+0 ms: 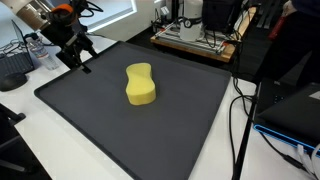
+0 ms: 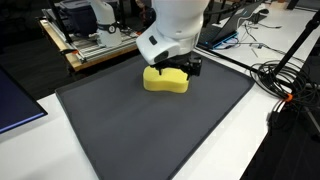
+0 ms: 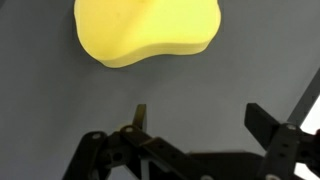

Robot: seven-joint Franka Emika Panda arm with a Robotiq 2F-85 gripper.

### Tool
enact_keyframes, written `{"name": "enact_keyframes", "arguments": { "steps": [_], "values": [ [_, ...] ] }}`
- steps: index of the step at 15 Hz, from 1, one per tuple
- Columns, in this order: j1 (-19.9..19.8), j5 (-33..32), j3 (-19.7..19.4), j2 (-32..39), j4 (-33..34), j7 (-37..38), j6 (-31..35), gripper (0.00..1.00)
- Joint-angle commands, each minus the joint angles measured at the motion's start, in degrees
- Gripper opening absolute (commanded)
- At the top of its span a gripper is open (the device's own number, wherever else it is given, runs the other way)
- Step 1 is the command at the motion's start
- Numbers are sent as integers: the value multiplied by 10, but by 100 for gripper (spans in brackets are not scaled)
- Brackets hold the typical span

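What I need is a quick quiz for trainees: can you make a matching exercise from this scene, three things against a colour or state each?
Things:
1. sponge
2. mat
3. gripper

Descriptions:
A. open, holding nothing
B. yellow
C. dark grey

Pairs: 1-B, 2-C, 3-A.

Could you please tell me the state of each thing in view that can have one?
Sponge: lying flat on the mat, free, not squeezed.
End effector: open, empty, apart from the sponge.
Mat: spread flat, unwrinkled.
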Motion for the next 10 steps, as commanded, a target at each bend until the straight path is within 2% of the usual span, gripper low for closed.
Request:
{"name": "enact_keyframes", "arguments": {
  "steps": [1,3,4,7,10],
  "values": [
    [-26,22,16,-85,-134,-75,30,100],
    [-33,26,15,-119,-182,-106,39,100],
    [-12,49,-23,-136,-202,-128,41,100],
    [-1,63,-45,-196,-274,-172,65,100],
    [17,51,-60,-258,-346,-216,107,100]
  ]
}}
